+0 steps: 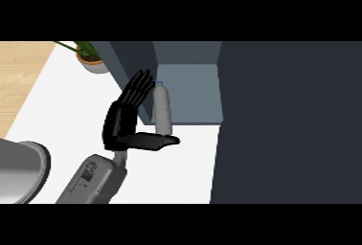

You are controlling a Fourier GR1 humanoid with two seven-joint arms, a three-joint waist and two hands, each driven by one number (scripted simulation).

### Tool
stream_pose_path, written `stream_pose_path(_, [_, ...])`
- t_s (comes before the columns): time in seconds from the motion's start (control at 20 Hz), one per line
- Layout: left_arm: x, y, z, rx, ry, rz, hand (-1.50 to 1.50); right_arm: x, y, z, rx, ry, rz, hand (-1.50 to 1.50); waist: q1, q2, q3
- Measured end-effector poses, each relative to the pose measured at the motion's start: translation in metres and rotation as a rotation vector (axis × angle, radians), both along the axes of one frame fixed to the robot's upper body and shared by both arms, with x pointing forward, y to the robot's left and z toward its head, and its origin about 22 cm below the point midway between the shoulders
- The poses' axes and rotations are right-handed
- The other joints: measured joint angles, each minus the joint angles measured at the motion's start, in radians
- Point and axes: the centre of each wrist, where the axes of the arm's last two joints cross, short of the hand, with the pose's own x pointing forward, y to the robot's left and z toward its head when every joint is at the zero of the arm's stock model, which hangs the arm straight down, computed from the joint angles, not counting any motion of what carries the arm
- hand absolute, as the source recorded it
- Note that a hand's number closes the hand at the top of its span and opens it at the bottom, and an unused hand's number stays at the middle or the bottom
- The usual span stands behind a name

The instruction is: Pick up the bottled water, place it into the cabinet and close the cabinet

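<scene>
Bottled water [163, 109]: lying on its side at the open cabinet [189, 91] mouth, on its floor edge; seemingly delivered
Left robot hand [129, 117]: fingers straight, released; bottle only flanked, thumb below
Right robot hand: unseen
Table [74, 103]: white

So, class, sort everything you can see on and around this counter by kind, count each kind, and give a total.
Bottled water: 1
Potted plant: 1
Cabinet: 1
Cabinet door: 1
Robot hand: 1
Grey round object at the left edge, kind unclear: 1
Total: 6
</scene>
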Motion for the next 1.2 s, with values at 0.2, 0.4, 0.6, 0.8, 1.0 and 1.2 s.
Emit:
stream_pose_path(0.2, [-0.019,0.001,0.019,-0.043,-0.043,-0.007,-1.50,-0.006,0.003,0.003,-0.002,-0.001,0.001,-1.50,0.002,-0.003,0.002])
stream_pose_path(0.4, [-0.044,0.010,0.031,-0.073,-0.065,-0.023,-1.50,-0.008,0.004,0.010,-0.012,0.000,0.007,-1.50,0.004,-0.004,0.002])
stream_pose_path(0.6, [-0.077,0.008,0.034,-0.101,-0.061,-0.062,-1.50,-0.006,0.008,0.005,-0.030,-0.009,0.006,-1.50,0.005,-0.004,0.002])
stream_pose_path(0.8, [-0.106,0.012,0.044,-0.127,-0.056,-0.102,-1.50,-0.011,0.006,0.008,-0.101,-0.009,0.077,1.50,0.007,-0.005,0.002])
stream_pose_path(1.0, [-0.130,0.019,0.048,-0.146,-0.068,-0.100,-1.50,-0.016,0.005,0.015,-0.171,0.007,0.183,1.50,0.010,-0.005,0.002])
stream_pose_path(1.2, [-0.147,0.044,0.047,-0.150,-0.083,-0.060,-1.50,-0.016,0.006,0.019,-0.239,-0.011,0.267,1.50,0.016,-0.001,0.002])
